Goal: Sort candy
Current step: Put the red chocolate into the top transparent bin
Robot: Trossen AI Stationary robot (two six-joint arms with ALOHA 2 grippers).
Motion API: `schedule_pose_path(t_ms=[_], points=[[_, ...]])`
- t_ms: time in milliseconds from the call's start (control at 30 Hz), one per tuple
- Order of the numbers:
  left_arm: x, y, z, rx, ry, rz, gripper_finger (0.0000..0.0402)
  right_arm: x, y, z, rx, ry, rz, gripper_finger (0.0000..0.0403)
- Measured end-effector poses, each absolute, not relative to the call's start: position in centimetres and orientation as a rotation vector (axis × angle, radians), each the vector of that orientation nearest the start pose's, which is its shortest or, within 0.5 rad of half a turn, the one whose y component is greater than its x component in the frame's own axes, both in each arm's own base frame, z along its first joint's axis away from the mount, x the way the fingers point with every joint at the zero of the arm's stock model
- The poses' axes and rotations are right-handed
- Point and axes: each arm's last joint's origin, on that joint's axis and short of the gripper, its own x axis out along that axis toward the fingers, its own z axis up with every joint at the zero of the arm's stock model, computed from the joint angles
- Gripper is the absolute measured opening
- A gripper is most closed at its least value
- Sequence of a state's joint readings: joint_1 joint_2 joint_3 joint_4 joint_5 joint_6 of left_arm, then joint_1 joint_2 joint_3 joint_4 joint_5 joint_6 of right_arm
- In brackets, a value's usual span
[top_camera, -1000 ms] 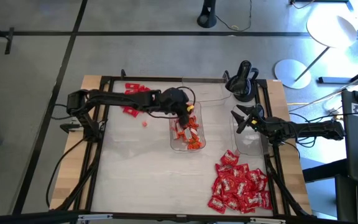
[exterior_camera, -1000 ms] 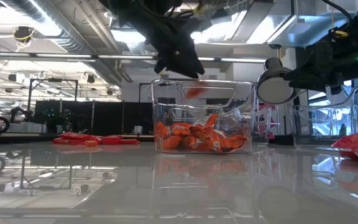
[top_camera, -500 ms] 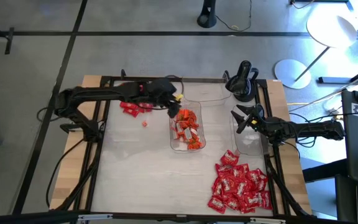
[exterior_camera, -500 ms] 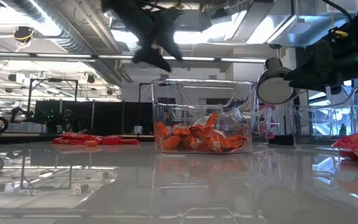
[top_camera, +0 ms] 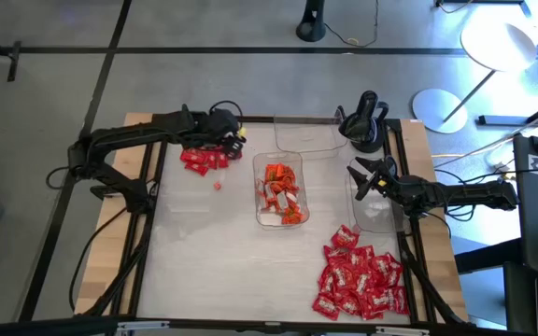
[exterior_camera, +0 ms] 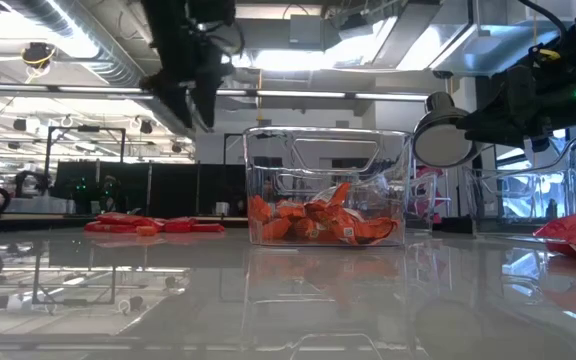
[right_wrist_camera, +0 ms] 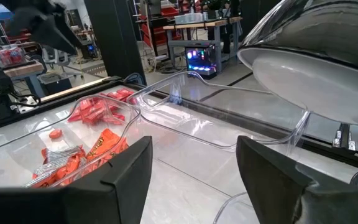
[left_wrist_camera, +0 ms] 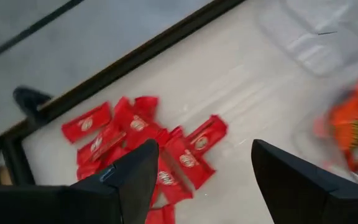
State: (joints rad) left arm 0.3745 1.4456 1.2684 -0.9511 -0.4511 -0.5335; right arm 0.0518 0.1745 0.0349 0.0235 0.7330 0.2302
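My left gripper (top_camera: 234,140) has swung back from over the middle tray (top_camera: 258,196) to hover above the red candy pile (top_camera: 204,159) at the table's far left, fingers spread wide and empty, ready for another pick. The orange candy (top_camera: 283,177) lies inside that middle tray. One stray sweet (top_camera: 218,185) sits alone between pile and tray. My right gripper (top_camera: 361,179) waits over the right tray (top_camera: 378,219), fingers apart, holding nothing. A big heap of red-and-white candy (top_camera: 362,280) lies near the table's right front corner, unsorted I judge.
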Motion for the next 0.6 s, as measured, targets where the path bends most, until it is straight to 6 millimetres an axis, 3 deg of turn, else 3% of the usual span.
schedule_pose_path(t_ms=[267, 600], points=[[23.7, 13.2, 24.8, -0.541, 0.980, 1.104, 0.0246, 10.1, -1.4, 16.4, 0.176, 0.031, -0.689, 0.0230], [23.1, 13.9, 19.9, -0.675, 0.805, 1.138, 0.0246, 10.0, -1.4, 16.4, 0.175, 0.033, -0.690, 0.0230]])
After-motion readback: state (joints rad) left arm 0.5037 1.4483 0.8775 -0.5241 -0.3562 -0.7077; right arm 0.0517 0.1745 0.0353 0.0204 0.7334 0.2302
